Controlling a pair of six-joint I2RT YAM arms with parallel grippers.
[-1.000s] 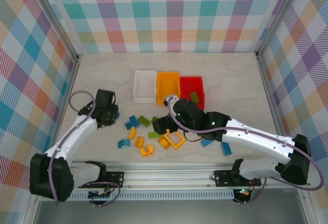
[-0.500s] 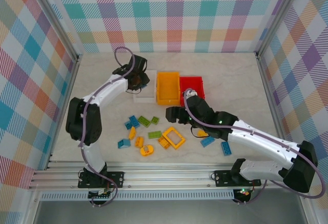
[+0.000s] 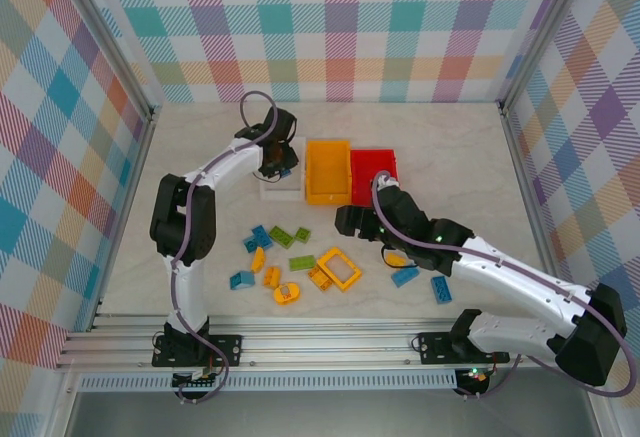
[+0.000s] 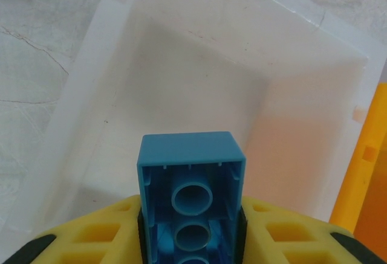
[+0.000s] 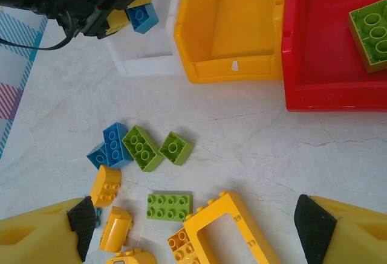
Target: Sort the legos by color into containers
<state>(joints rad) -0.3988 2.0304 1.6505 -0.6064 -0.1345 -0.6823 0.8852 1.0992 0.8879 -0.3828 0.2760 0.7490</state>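
Note:
My left gripper (image 3: 281,165) hangs over the white container (image 3: 281,190), shut on a blue lego (image 4: 192,158). In the left wrist view the brick stands out from between the yellow fingers (image 4: 284,234), underside towards the camera, with the white container's floor (image 4: 199,77) below it. My right gripper (image 3: 346,222) is open above the loose legos, nothing gripped. Between its fingers (image 5: 42,231) I see the yellow frame piece (image 5: 208,218), a green plate (image 5: 169,206), two green bricks (image 5: 142,148) and blue bricks (image 5: 112,146) on the table. A green brick (image 5: 370,31) lies in the red container (image 5: 326,92).
The orange container (image 3: 328,172) stands between the white one and the red one (image 3: 372,162). Yellow bricks (image 3: 271,277) and a blue one (image 3: 241,280) lie near the front left. Two more blue bricks (image 3: 441,290) sit beside the right arm. Plaid walls enclose the table.
My left arm has swung from the left of the pile up to the white container, carrying the blue brick. My right gripper has drifted back and right, staying open.

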